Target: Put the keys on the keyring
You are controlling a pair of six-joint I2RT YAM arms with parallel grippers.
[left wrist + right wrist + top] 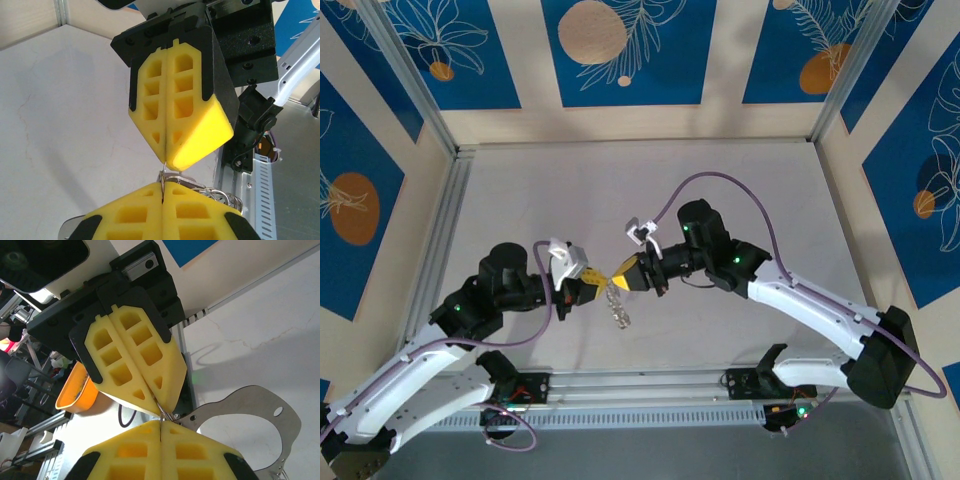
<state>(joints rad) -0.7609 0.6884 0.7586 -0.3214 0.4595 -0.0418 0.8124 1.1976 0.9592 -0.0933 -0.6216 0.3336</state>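
Over the middle of the table my two grippers meet tip to tip. The left gripper [597, 281] [164, 186] is shut, with the thin wire of the keyring [168, 176] pinched in the seam of its yellow fingers. Facing it, the right gripper [620, 277] [160, 424] is also shut on the same keyring [163, 413]. A bunch of keys [618, 312] hangs below the two tips. In the left wrist view the silvery keys [222, 196] lie bunched behind my right-hand finger. The right wrist view has a flat grey metal piece [250, 407] with holes hanging off the ring.
The white tabletop [620, 190] is fenced by aluminium posts and blue-patterned walls. A slotted rail [650, 385] runs along the near edge between the arm bases. An orange bowl-like thing [75, 390] sits beyond the table edge.
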